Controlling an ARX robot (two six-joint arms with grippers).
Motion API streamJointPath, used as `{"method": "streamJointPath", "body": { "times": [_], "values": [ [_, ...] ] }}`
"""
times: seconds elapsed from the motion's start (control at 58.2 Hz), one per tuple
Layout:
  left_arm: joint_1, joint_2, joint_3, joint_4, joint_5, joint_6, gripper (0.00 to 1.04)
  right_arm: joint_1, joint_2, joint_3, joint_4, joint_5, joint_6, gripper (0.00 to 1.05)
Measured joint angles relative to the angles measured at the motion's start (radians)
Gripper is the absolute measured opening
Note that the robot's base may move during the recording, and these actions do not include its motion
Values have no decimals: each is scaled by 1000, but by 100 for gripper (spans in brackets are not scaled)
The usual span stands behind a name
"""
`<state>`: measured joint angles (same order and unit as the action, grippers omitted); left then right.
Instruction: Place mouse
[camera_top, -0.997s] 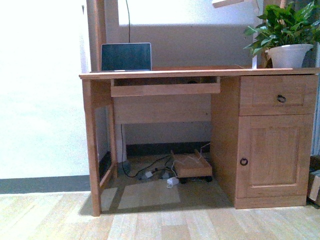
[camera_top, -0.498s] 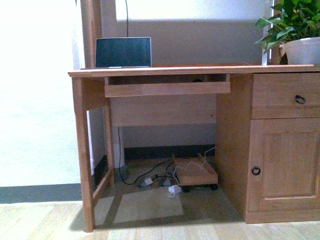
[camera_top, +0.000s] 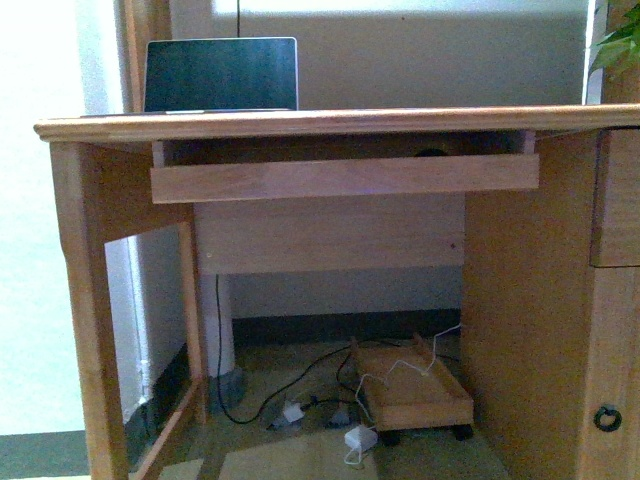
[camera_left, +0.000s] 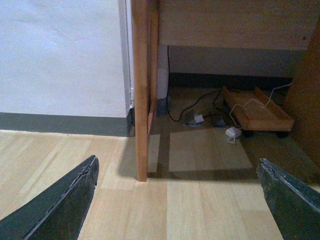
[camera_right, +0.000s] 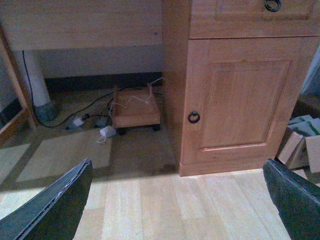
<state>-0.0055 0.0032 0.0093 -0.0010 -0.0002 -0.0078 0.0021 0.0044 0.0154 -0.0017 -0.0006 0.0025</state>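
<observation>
Mouse (camera_top: 432, 153) shows only as a dark rounded hump behind the front board of the pull-out keyboard tray (camera_top: 340, 178), under the desk top (camera_top: 300, 124). Its heading and long axis cannot be told. Left gripper (camera_left: 177, 161) is spread wide and empty over the pale wood floor (camera_left: 200, 200), near the desk leg (camera_left: 141, 100). Right gripper (camera_right: 177, 162) is also wide and empty, facing the cabinet door (camera_right: 245, 100). Laptop (camera_top: 221, 74) stands on the desk top. White power adapter (camera_top: 360, 438) and wheeled wooden stand (camera_top: 415, 395) sit on the floor underneath.
</observation>
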Motion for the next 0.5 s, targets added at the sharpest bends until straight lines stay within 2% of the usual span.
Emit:
{"method": "streamJointPath", "body": {
  "times": [0.498],
  "values": [
    [0, -1, 0, 0, 0, 0, 97, 0, 0, 0, 0, 0, 0, 104]
  ]
}}
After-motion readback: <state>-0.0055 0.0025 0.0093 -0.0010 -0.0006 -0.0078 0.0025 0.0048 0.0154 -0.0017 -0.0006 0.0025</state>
